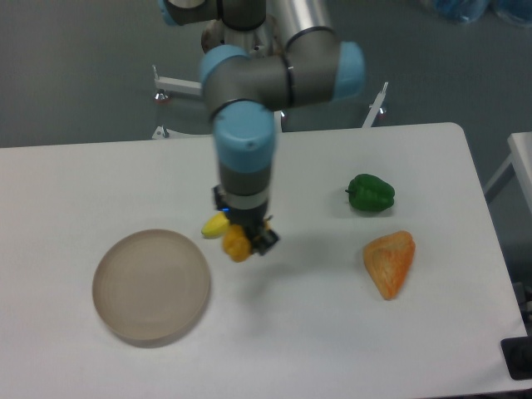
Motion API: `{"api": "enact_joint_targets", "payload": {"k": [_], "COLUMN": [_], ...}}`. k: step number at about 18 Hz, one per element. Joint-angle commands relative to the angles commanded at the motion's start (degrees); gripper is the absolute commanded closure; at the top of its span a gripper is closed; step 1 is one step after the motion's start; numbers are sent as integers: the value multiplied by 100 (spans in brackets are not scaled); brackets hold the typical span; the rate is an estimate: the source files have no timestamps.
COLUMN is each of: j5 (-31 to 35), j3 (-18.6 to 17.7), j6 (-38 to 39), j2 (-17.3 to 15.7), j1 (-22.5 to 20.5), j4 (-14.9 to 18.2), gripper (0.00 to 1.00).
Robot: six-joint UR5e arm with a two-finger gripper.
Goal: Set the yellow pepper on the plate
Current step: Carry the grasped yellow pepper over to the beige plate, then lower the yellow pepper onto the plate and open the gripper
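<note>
The yellow pepper is sitting at the tip of the gripper, which is clamping it between its fingers, just off the plate's rim at about the plate's two o'clock. The plate, a thick opaque beige disc, is lying flat on the white table toward its near left part. A yellow banana is peeking out just beside the pepper at its ten o'clock, partly hidden by the wrist. Well apart at three o'clock, an orange wedge-shaped piece is lying on the table, and a green pepper is resting beyond it. Grey floor is showing behind the table, with white frame legs there. The arm is reaching down from the top edge, its grey and blue joints folding over and the wrist pointing straight down at the tabletop.
</note>
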State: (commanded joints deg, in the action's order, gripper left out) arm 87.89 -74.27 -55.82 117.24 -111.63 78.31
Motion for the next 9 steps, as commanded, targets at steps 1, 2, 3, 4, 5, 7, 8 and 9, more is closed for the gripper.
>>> {"api": "enact_joint_targets", "payload": {"k": [1, 2, 3, 4, 5, 7, 8, 9], "j5": [0, 0, 0, 0, -9, -26, -26, -35], "j3": [0, 0, 0, 9, 9, 26, 26, 18], "j6": [97, 219, 325, 396, 466, 598, 616, 608], "j2": [70, 149, 237, 325, 448, 615, 651, 660], "j1": [123, 202, 282, 352, 466, 581, 590, 616], "j4": [-79, -184, -307, -430, -518, -580, -641, -686], "gripper": [86, 86, 85, 85, 83, 76, 73, 58]}}
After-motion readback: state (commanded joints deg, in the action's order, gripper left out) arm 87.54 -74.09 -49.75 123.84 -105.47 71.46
